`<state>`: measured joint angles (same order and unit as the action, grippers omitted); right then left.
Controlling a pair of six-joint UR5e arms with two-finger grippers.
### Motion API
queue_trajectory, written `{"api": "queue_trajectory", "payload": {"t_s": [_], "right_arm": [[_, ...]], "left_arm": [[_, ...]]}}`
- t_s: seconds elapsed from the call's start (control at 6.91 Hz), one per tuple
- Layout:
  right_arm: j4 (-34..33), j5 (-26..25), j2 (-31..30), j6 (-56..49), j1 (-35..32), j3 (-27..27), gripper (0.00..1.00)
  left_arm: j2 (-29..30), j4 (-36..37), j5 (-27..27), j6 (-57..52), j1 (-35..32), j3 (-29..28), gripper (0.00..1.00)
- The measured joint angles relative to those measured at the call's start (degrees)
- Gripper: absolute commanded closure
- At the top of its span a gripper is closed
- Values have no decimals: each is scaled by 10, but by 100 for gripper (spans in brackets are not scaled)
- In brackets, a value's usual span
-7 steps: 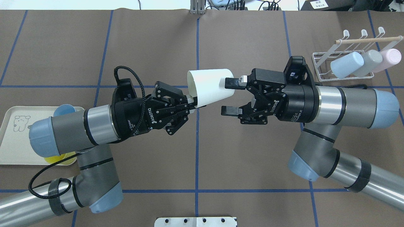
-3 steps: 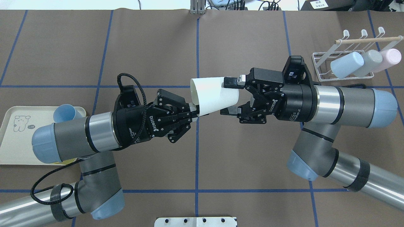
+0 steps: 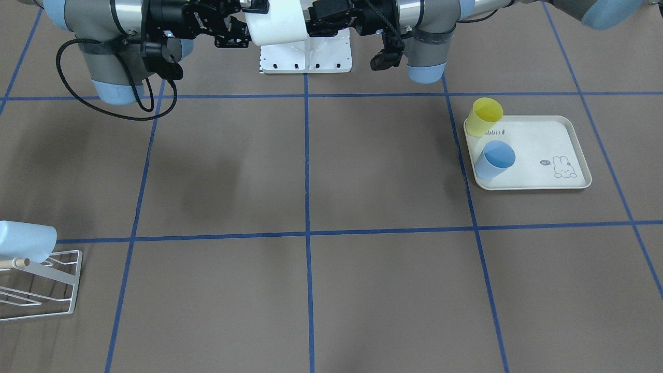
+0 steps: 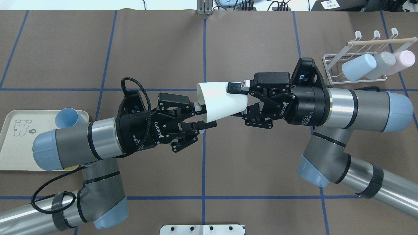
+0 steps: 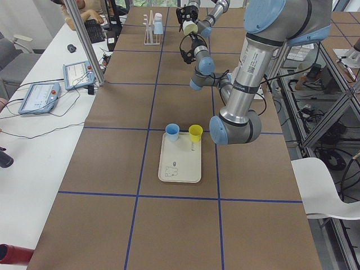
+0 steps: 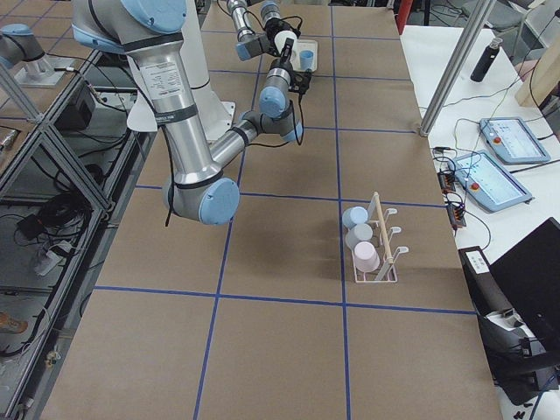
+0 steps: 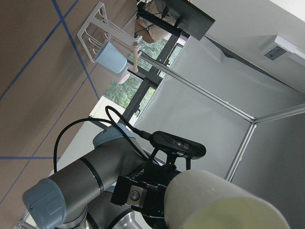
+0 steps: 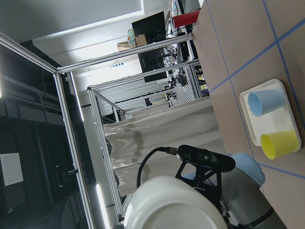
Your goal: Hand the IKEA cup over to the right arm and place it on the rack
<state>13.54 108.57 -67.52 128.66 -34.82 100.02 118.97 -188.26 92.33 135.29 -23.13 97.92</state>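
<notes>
The white IKEA cup (image 4: 220, 102) hangs on its side in mid-air over the table's middle; it also shows at the top of the front-facing view (image 3: 274, 23). My right gripper (image 4: 238, 101) is shut on the cup's narrow base end, one finger on each side. My left gripper (image 4: 203, 115) is open, with its fingers spread at the cup's open rim. The rack (image 4: 329, 70), white wire with a wooden peg (image 4: 380, 41), stands at the far right. The cup fills the lower edge of both wrist views (image 7: 214, 200) (image 8: 174, 202).
A light blue cup (image 4: 359, 67), a grey cup (image 4: 382, 64) and a pink cup (image 4: 403, 61) lie on the rack. The cream rabbit tray (image 3: 538, 155) at my left holds a yellow cup (image 3: 486, 116) and a blue cup (image 3: 496, 159).
My right gripper has closed on the cup's base end. My left gripper, earlier shut on the rim, has opened. The cup has moved slightly toward me.
</notes>
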Motion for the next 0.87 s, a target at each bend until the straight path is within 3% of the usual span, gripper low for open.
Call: {"api": "queue_trajectory", "payload": {"t_s": [0.29,0.58,0.87], "right_arm": [[0,0,-10,-1,-12,5,100],[-23,9,-38,-36,-80,-12,100],[-108,55,-58,-180,-160,-53,100]], "left_arm": [[-2,-1,-16,-4,-4,5,34],[-9,3,-44,-26,-10,2,34],[-25,8,-50,-65,-15,-4,34]]}}
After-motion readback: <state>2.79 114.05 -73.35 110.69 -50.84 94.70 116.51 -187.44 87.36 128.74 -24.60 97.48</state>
